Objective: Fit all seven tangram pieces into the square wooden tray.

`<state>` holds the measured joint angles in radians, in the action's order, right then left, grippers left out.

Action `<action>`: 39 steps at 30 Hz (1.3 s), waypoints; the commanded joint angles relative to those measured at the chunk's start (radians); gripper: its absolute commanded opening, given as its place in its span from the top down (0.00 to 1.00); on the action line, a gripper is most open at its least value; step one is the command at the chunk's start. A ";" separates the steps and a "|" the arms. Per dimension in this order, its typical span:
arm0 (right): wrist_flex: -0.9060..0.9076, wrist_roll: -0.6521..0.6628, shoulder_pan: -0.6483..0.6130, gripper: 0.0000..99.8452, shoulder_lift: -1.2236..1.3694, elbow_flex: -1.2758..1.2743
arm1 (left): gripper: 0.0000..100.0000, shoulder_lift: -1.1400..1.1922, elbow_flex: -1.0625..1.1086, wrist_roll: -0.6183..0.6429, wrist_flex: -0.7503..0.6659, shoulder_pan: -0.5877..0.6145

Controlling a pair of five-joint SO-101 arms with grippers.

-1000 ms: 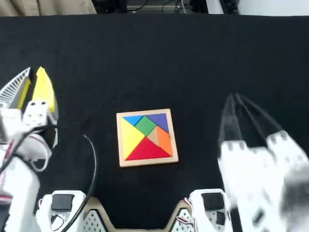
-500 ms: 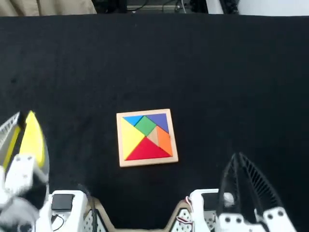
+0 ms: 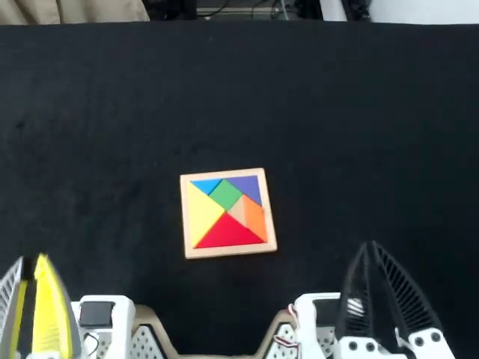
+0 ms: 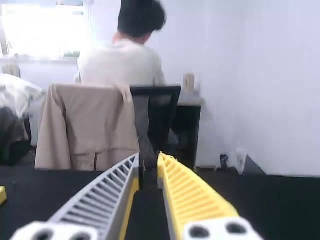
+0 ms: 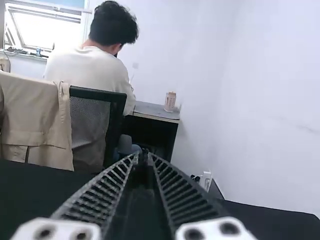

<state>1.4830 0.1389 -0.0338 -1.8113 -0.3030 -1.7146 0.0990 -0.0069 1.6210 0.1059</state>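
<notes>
The square wooden tray (image 3: 184, 217) lies at the table's centre with coloured tangram pieces packed flat inside it: a red triangle (image 3: 228, 233), a yellow triangle (image 3: 202, 211), a green square (image 3: 227, 194), blue, purple, orange and a small tan piece. My left gripper (image 3: 28, 262) sits at the near left corner, far from the tray, its white and yellow fingers a narrow gap apart and holding nothing. In the left wrist view it (image 4: 148, 157) points out past the table's far edge. My right gripper (image 3: 369, 247) is at the near right, shut and empty, its black fingers meeting (image 5: 142, 156).
Black cloth (image 3: 337, 112) covers the whole table. The two arm bases (image 3: 105, 314) stand at the near edge, below the tray. Beyond the far edge are a chair draped with a beige jacket (image 4: 85, 125) and a white wall.
Both arms have drawn back toward the near edge, away from the tray. The left gripper dropped from the mid-left to the near left corner. The tray and pieces stayed put.
</notes>
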 commanded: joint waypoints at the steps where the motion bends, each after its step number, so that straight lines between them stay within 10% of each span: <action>1: 0.040 -0.014 0.009 0.99 -0.064 0.074 | 0.93 -0.115 0.081 -0.002 -0.041 0.036; 12: 0.084 -0.014 0.009 0.99 -0.064 0.133 | 0.93 -0.109 0.074 0.006 0.015 0.200; 28: -0.282 -0.009 0.009 0.99 -0.065 -0.483 | 0.92 -0.109 1.239 -0.083 -0.681 0.059; 39: -0.557 -0.008 0.009 0.99 -0.064 -1.036 | 0.92 -0.104 1.600 -0.098 -0.918 0.062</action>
<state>0.9874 0.1343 -0.0384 -1.8128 -1.1669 -1.8159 1.6379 -0.1020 0.7388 0.1811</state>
